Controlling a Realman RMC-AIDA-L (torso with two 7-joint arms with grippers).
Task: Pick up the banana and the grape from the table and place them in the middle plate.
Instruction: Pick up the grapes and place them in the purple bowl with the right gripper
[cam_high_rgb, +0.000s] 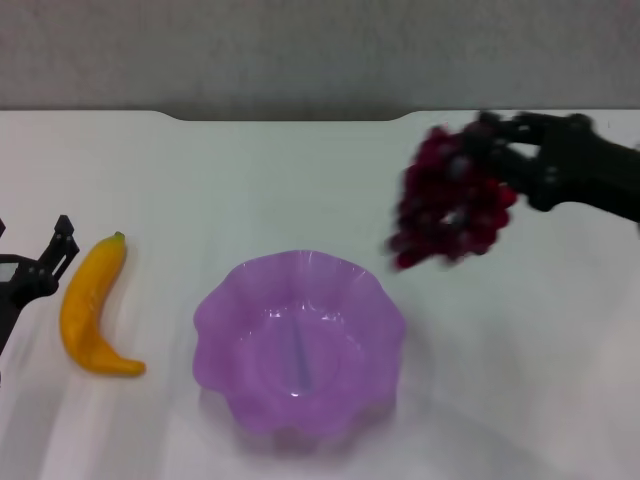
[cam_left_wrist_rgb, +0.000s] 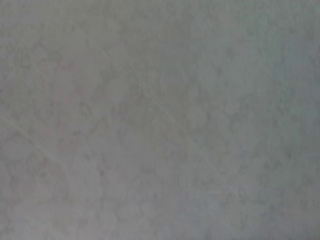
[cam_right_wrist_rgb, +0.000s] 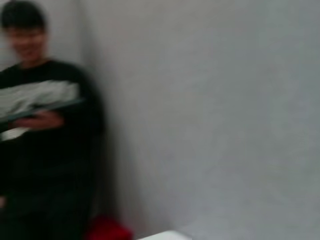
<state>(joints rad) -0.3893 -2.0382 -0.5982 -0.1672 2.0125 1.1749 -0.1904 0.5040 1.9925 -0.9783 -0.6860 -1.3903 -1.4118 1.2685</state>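
Note:
The purple scalloped middle plate (cam_high_rgb: 300, 345) stands on the white table (cam_high_rgb: 250, 180), at the front centre. The yellow banana (cam_high_rgb: 92, 308) lies on the table left of the plate, green stem tip pointing away from me. My right gripper (cam_high_rgb: 490, 145) is shut on the bunch of dark red grapes (cam_high_rgb: 445, 200) and holds it in the air, right of and behind the plate. My left gripper (cam_high_rgb: 45, 262) is raised at the far left, just beside the banana, apart from it. The wrist views show none of these things.
The table's far edge has a notch (cam_high_rgb: 290, 117) at the back. The left wrist view shows only bare grey wall. The right wrist view shows a grey wall and a person (cam_right_wrist_rgb: 35, 125) in dark clothes off to one side.

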